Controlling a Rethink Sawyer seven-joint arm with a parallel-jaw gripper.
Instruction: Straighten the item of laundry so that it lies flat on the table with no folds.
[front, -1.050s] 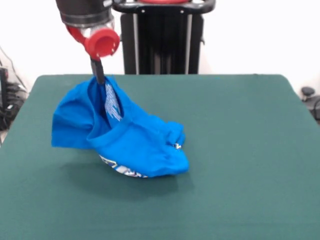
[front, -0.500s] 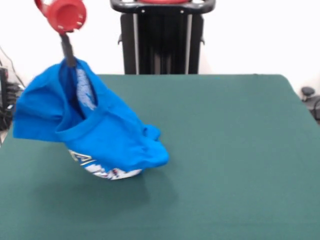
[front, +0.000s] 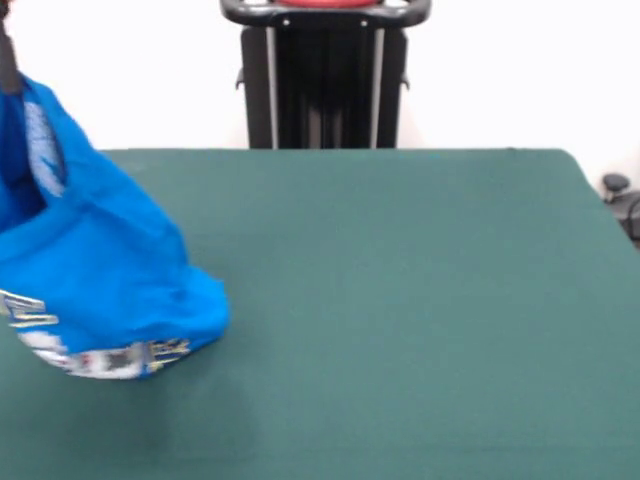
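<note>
The item of laundry (front: 100, 280), a bright blue T-shirt, hangs bunched at the far left of the front view, partly cut off by the picture's edge. Its lower end, with white lettering showing, rests on or just above the green table (front: 400, 300). Only the gripper's dark tip (front: 8, 68) shows, at the top left corner. It is shut on the shirt's upper edge and holds it up. The shirt is folded over itself, with the white print inside the raised part.
The table's left edge lies behind the hanging shirt. Its back edge runs across the picture. A small dark object (front: 615, 185) sits off the table's right back corner.
The gripper has swung far to the left and upward with the shirt, nearly leaving the picture. The shirt was dragged from the table's middle-left to its left edge.
</note>
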